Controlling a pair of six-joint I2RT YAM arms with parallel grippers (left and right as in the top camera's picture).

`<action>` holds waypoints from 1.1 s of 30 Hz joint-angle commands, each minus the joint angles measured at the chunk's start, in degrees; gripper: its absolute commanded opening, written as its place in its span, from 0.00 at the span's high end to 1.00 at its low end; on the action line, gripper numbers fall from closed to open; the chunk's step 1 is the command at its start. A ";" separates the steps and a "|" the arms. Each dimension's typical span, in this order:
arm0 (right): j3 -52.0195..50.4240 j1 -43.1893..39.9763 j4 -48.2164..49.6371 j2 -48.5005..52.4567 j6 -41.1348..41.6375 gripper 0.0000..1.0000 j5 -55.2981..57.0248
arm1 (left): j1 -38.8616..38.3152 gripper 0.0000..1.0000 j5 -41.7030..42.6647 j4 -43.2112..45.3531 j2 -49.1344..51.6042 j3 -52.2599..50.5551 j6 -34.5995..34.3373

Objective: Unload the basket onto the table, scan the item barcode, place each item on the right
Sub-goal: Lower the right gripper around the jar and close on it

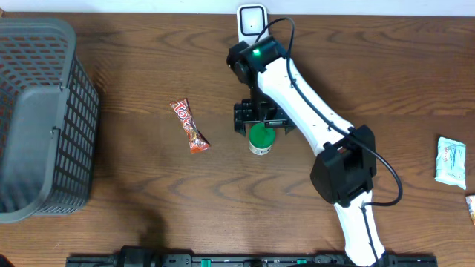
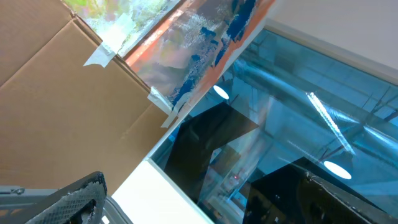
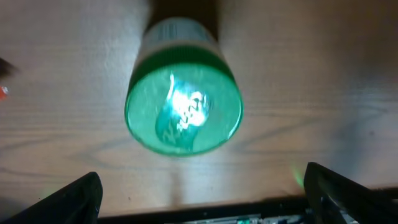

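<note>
Now right gripper spread above green-capped bottle; left gripper seemingly spread, empty.

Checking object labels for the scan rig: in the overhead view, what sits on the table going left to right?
Left to right: grey basket → candy bar → green-capped bottle → white packet.
</note>
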 commanded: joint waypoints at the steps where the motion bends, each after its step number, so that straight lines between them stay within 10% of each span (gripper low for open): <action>1: 0.83 1.70 -0.42 -8.59 1.81 0.01 2.23 | 0.24 0.02 -0.11 -0.02 -0.55 -0.24 -0.52; 13: -3.37 8.79 -0.31 -37.24 3.43 0.01 20.11 | 0.24 0.02 -0.11 -0.22 -0.52 -0.24 -0.52; 21: -27.69 9.20 10.05 -43.06 11.02 0.01 28.33 | 0.24 0.02 -0.11 -0.20 -0.52 -0.24 -0.55; 33: -38.75 3.74 36.52 -39.08 7.15 0.01 6.05 | 0.24 0.02 -0.11 -0.20 -0.55 -0.24 -0.55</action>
